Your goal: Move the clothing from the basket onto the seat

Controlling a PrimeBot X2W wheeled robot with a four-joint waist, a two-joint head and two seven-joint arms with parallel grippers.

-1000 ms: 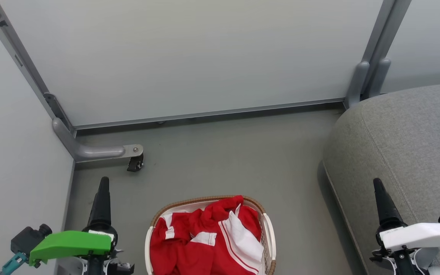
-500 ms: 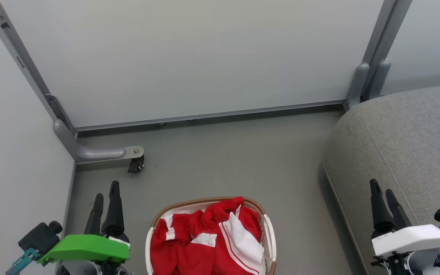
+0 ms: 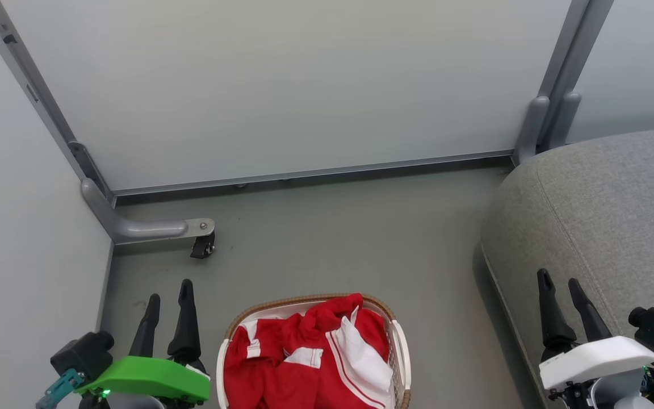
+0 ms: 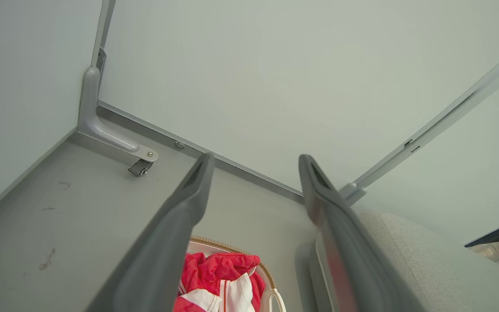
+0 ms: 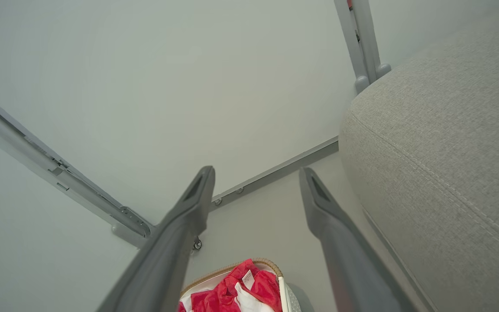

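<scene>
While inside one basket (image 3: 221,366), red clothing (image 3: 298,372)

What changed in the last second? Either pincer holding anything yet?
Both wrists rolled: left pincer and right pincer now show two spread fingers, not one edge-on, and each drifted toward the basket. Nothing gripped. The clothing stays in the basket, off the seat.

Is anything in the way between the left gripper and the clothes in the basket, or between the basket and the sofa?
Nothing visible. The left gripper, jaws open, sits beside the basket, with the clothing heaped uncovered on top. Only bare floor separates the basket from the seat.
</scene>
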